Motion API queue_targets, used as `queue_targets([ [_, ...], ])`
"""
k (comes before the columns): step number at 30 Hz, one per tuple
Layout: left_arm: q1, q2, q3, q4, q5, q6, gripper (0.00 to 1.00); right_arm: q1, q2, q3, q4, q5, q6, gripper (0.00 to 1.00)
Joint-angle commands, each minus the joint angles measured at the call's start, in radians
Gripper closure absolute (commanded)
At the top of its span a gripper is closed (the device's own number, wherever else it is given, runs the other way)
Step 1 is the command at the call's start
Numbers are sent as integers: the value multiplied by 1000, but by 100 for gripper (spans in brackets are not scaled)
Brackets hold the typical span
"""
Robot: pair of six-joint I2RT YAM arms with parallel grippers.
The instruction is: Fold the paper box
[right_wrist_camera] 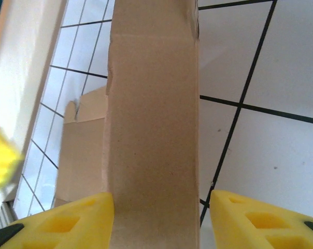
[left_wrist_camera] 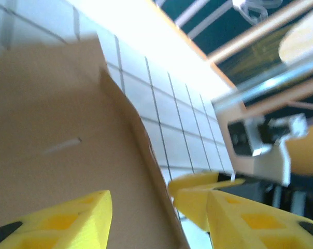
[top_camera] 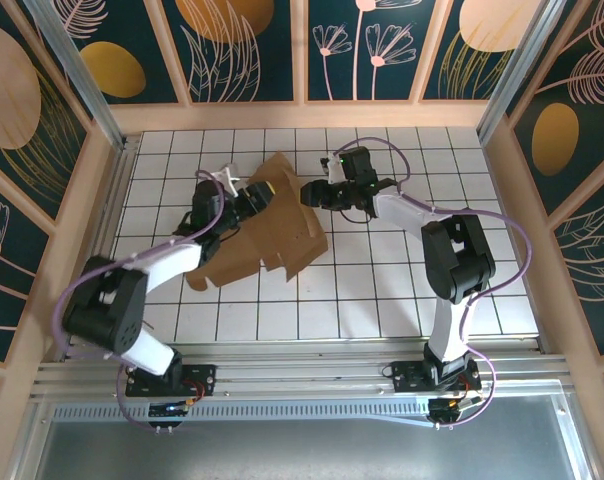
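The paper box [top_camera: 272, 235] is a brown cardboard sheet lying partly unfolded left of the table's centre, with some panels raised. My left gripper [top_camera: 254, 196] is at its far left part. In the left wrist view this gripper [left_wrist_camera: 159, 203] is open and straddles a raised edge of the box [left_wrist_camera: 58, 129] without pinching it. My right gripper [top_camera: 310, 194] meets the box's right edge. In the right wrist view it [right_wrist_camera: 161, 199] is open around a long upright flap [right_wrist_camera: 154, 104]. The left finger [right_wrist_camera: 68, 223] touches the flap; the right finger [right_wrist_camera: 265, 223] stands off it.
The white tiled table [top_camera: 402, 290] has a wooden rim [top_camera: 302, 115] at the back and sides. An aluminium rail [top_camera: 302, 375] runs along the near edge by the arm bases. The right gripper's yellow fingers [left_wrist_camera: 208, 181] lie close beyond the box edge.
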Motion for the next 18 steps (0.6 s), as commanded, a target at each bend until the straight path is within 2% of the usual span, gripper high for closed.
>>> queue_targets([
  [1,3,-119,7,-377,-364,70,49,21,-13,38,-41,38,-41,48],
  [3,4,-119,5,-552,-476,42,51,26,-8,38,-34,33,-45,48],
  [6,5,-25,21,-762,-585,5,56,29,2,31,-11,28,-39,49],
  [11,7,149,42,-920,-765,-15,59,31,7,8,9,27,-29,49],
  [15,11,158,15,-879,-738,-15,62,12,-42,-75,65,98,-16,45],
  [18,15,145,-17,-807,-672,0,63,-45,-54,-133,117,81,7,39],
])
